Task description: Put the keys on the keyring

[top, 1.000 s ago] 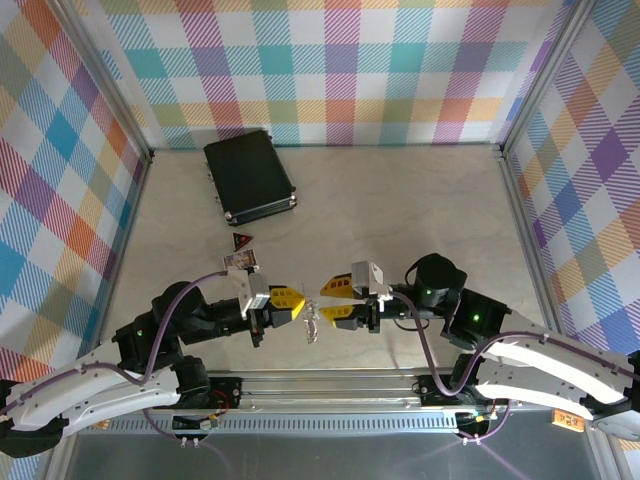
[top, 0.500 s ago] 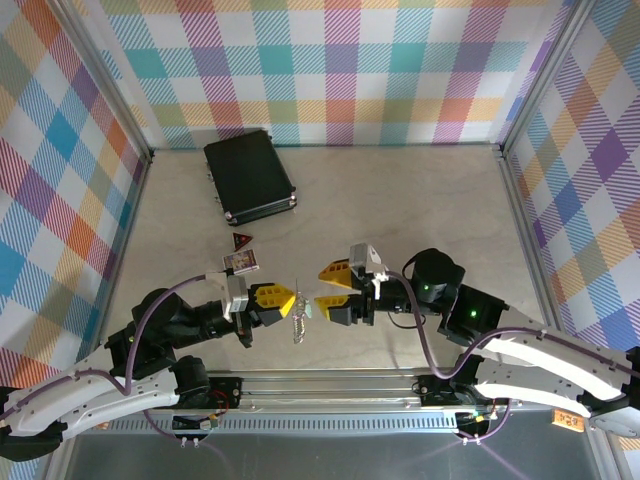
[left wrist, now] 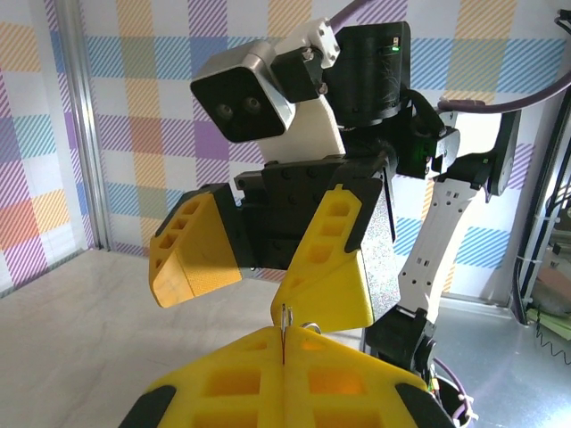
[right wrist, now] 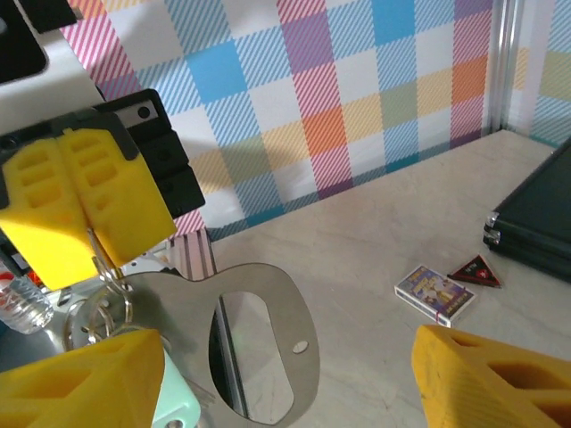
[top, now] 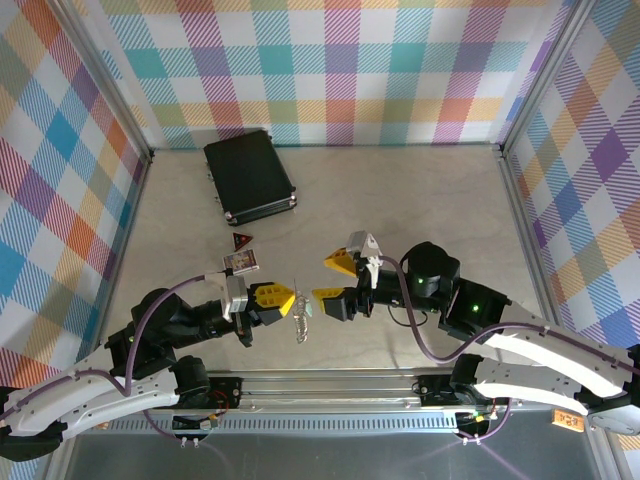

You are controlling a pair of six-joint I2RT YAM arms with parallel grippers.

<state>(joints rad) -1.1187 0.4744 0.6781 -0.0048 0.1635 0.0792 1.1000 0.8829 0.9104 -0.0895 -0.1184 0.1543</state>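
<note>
Left tool (top: 278,300): clenched, yellow fingers pressed flat together; pinches one small wire ring at the edge of the keyring (right wrist: 268,321). Wire tip pokes up from the finger seam in the left wrist view (left wrist: 285,314).
Right tool (top: 333,280): released, jaws spread wide, nothing between them. Faces the left tool head-on, just beside it.
Keyring: hangs off the left tool's tip above the table (top: 400,200), between the two tools (top: 302,322). Flat oval plate tilted, big hole clear.
Key (right wrist: 178,406): teal head low by the ring cluster, close against the right tool's left finger (right wrist: 80,374). Blade hidden; cannot tell whether it is threaded on.
Gap between tools: narrow, taken up by the keyring.
Near edge: metal rail (top: 330,385) close behind both tools.
Open room: bare table to the right and far side of the right tool, up to the checked walls (top: 340,70).
Left-far side: card box (top: 241,263) just beyond the left tool; red triangle (top: 241,241) just past it; black case (top: 250,178) in the far left corner, well apart.
Side walls: well apart from both tools.
</note>
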